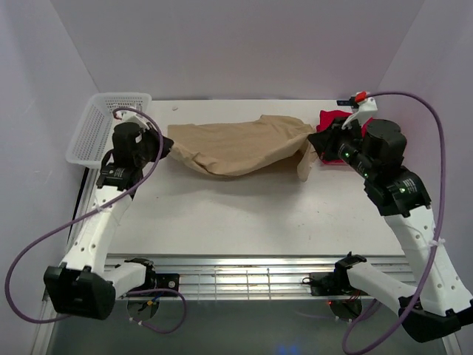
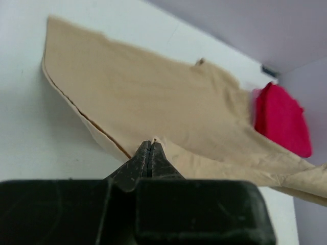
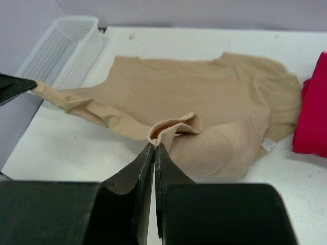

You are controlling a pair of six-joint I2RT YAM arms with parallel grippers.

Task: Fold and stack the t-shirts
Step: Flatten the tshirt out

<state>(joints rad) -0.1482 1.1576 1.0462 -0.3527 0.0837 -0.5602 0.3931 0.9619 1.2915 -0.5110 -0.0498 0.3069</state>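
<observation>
Left gripper (image 2: pixel 149 146) pinched tight on left corner of tan shirt (image 1: pixel 236 146). Right gripper (image 3: pixel 155 149) pinched tight on its right edge. Both arms bent, reaching far. Soft wrinkly cloth spread between them over white table (image 1: pixel 244 214). Red shirt (image 1: pixel 327 118) folded far right. Mesh basket (image 1: pixel 100 126) far left.

Top external: high, behind the robot, looks down and forward over whole table (image 1: pixel 259 214). Left wrist: low, tight behind left gripper (image 2: pixel 149 145), faces right over tan shirt (image 2: pixel 153 92) to red shirt (image 2: pixel 283 120). Right wrist: tight behind right gripper (image 3: pixel 154 148), faces left toward basket (image 3: pixel 66 46). All share tan shirt
</observation>
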